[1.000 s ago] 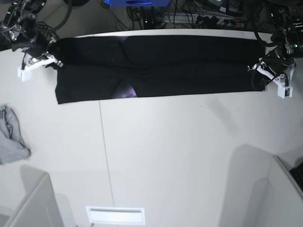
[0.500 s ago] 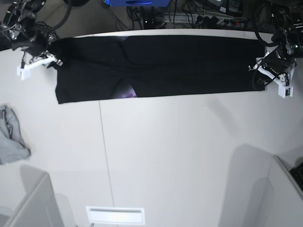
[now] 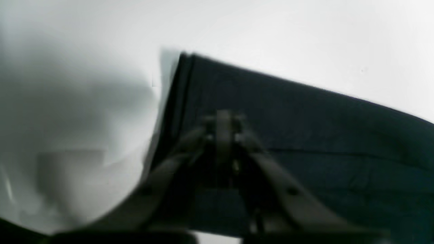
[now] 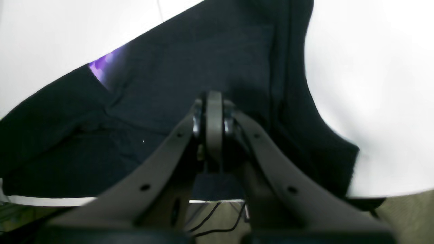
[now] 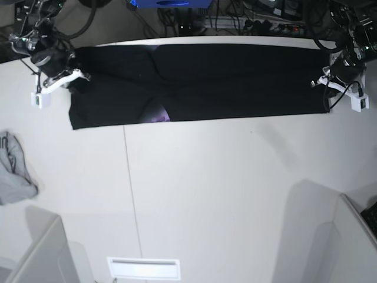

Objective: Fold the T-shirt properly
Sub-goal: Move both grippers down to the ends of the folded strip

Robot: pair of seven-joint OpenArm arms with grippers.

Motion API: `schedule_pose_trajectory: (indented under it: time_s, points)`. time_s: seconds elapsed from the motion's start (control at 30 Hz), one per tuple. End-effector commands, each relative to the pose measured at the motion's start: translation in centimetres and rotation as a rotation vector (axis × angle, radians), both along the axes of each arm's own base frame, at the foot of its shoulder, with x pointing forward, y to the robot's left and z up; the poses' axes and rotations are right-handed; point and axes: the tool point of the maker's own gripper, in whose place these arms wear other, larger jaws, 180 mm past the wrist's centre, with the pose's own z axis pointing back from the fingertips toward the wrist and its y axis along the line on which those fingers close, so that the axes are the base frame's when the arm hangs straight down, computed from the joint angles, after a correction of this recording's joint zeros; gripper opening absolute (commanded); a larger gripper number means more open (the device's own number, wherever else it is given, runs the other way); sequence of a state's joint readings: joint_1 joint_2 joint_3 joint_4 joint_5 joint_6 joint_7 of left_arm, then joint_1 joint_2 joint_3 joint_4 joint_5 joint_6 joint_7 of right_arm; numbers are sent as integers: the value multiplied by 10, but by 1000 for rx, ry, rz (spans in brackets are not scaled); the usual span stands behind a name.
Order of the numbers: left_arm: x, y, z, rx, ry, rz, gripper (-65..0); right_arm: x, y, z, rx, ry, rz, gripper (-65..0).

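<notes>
Both end effectors, left point(image 5: 344, 88) and right point(image 5: 58, 82), have clamped shut, nearer the T-shirt point(image 5: 200, 82).

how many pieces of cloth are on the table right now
2. The black T-shirt lies in a long band across the table's far side. A small grey cloth sits crumpled at the table's left edge in the base view. None other shows.

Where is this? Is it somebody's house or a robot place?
Probably a robot lab, not a house. Tangled cables and power strips lie behind a plain white table, and two robot arms work on a black T-shirt.
</notes>
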State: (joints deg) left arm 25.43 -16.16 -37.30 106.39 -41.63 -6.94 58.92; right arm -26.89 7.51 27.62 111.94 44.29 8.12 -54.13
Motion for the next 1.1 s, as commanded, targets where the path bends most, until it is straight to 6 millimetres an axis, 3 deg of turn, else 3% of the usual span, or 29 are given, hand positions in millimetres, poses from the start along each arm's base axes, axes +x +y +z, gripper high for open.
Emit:
schedule_pose_trajectory:
  time_s: [0.0,0.17,0.47,0.63,0.83,1.07]
  points:
    - [2,3,0,2,-9,6,-650,4,0,2,-21,-16,7,-650]
    - [-6,6,-31,-66,19,88,-650,7,8,-20,-126,47,54,-650]
    - [3,-3,-56,-6,35,41,-650,24,2,-57,-201,142,36,-650]
    - [22,11,-63,62,53,54,-650,48,-4,-71,-179,131,6,-650]
    - [63,14,-59,28,-3,85,-650,76,-6,-81,-144,138,-11,-650]
    - [106,16,-50,-17,-58,114,-650,122,-7,-57,-143,56,-11,-650]
